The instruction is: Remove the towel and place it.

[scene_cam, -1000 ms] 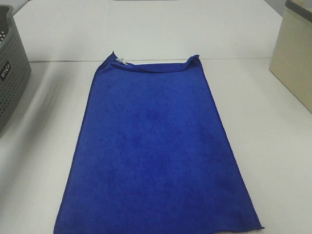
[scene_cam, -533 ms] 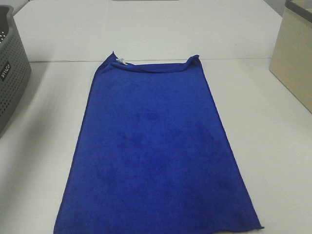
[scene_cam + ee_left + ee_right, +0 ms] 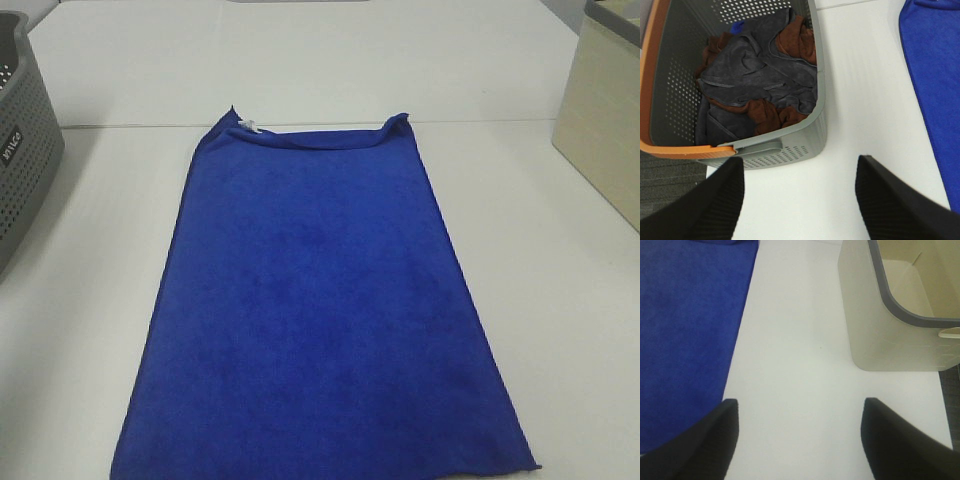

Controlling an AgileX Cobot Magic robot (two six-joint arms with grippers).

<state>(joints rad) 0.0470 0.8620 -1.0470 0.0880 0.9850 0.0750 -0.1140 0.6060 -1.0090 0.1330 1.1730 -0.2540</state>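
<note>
Lying flat and spread out on the white table (image 3: 560,300), the blue towel (image 3: 320,320) fills the middle of the high view, its far edge slightly rumpled with a small white tag (image 3: 250,126) at the far left corner and its near edge running to the bottom of the frame. Neither arm shows in that view, so the towel sits untouched. The left gripper (image 3: 800,200) hovers over bare table between the towel's left edge and a grey perforated basket (image 3: 790,145), its two dark fingers (image 3: 705,210) standing well apart with nothing between them; the towel lies off to its right, clear of both fingers. The right gripper (image 3: 800,440) likewise hangs over bare table with its fingers (image 3: 905,445) spread wide and empty, and the towel's right edge passes just beside or perhaps under its left finger, though the view is too flat to say whether they touch. The basket on the left has an orange rim (image 3: 655,75) and holds crumpled grey and rust-brown cloths (image 3: 755,80), with a scrap of blue at the far side. On the right a beige bin (image 3: 880,325) with a grey rim stands on the table, well apart from the towel, and what shows of its inside looks empty. Nothing lies on the towel or between it and either gripper
</note>
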